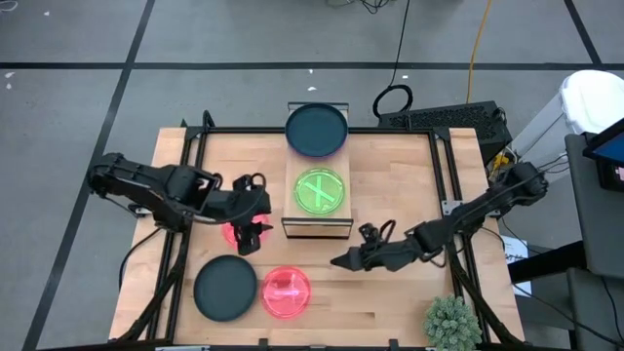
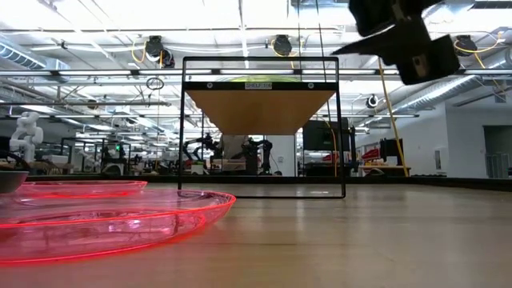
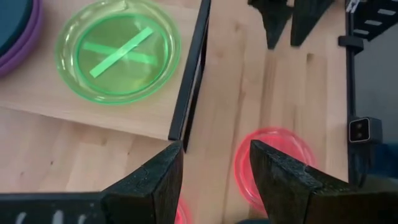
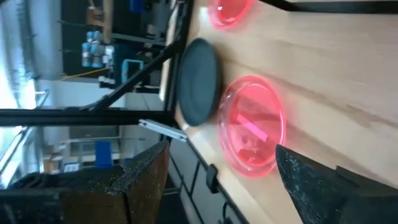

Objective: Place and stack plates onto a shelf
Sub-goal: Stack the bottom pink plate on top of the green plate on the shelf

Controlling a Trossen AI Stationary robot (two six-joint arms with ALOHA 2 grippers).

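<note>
From above, the shelf (image 1: pixel 317 200) stands mid-table with a green plate (image 1: pixel 320 190) on its wood top; a dark plate (image 1: pixel 316 130) lies at the shelf's far end, on the edge, with a purple rim just showing under it. The left gripper (image 1: pixel 255 216) sits just left of the shelf, over a pink plate (image 1: pixel 240 234) it mostly hides. Nearer the front edge than the shelf lie another dark plate (image 1: pixel 225 288) and a second pink plate (image 1: pixel 286 292), side by side. The right gripper (image 1: pixel 343 261) hangs off the shelf's near right corner; its fingers are too small here to judge.

At table height, the shelf frame (image 2: pixel 262 126) shows from below, the green plate's edge just visible on its top. The pink plate (image 2: pixel 104 216) fills the foreground left of it, cut off by the picture's edge. A gripper hangs top right, cropped.

The left wrist view shows its fingers (image 3: pixel 155 180) spread, empty, beside the shelf's black edge (image 3: pixel 189 74), the green plate (image 3: pixel 118 56) on top.

The right wrist view shows fingers (image 4: pixel 140 180) parted wide, holding nothing, facing a pink plate (image 4: pixel 252 124) and dark plate (image 4: pixel 198 81)
</note>
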